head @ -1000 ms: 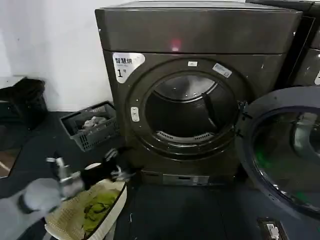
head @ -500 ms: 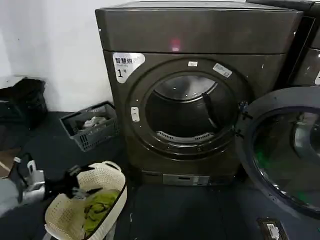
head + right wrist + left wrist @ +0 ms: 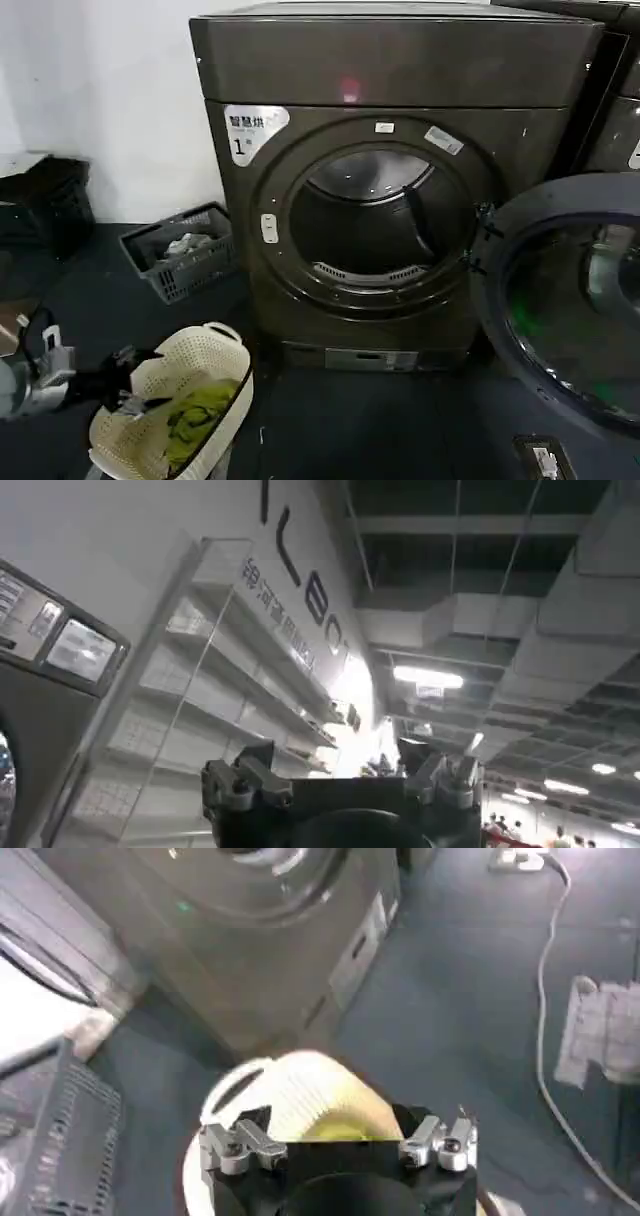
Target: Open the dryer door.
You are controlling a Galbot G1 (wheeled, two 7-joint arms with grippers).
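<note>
Dryer door (image 3: 570, 300) swung wide open at the machine's right, dark inner face ringing tinted glass. Left gripper (image 3: 128, 382) low over cream laundry basket (image 3: 205, 352), fingers (image 3: 232, 1144) spread, empty. Right gripper (image 3: 340, 780) spread too, aimed at ceiling lights (image 3: 430, 677).

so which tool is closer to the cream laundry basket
Left. The left tool hovers open at the rim of the cream laundry basket, low in front of the dryer. The right tool points up at ceiling and shelving, away from the basket.
</note>
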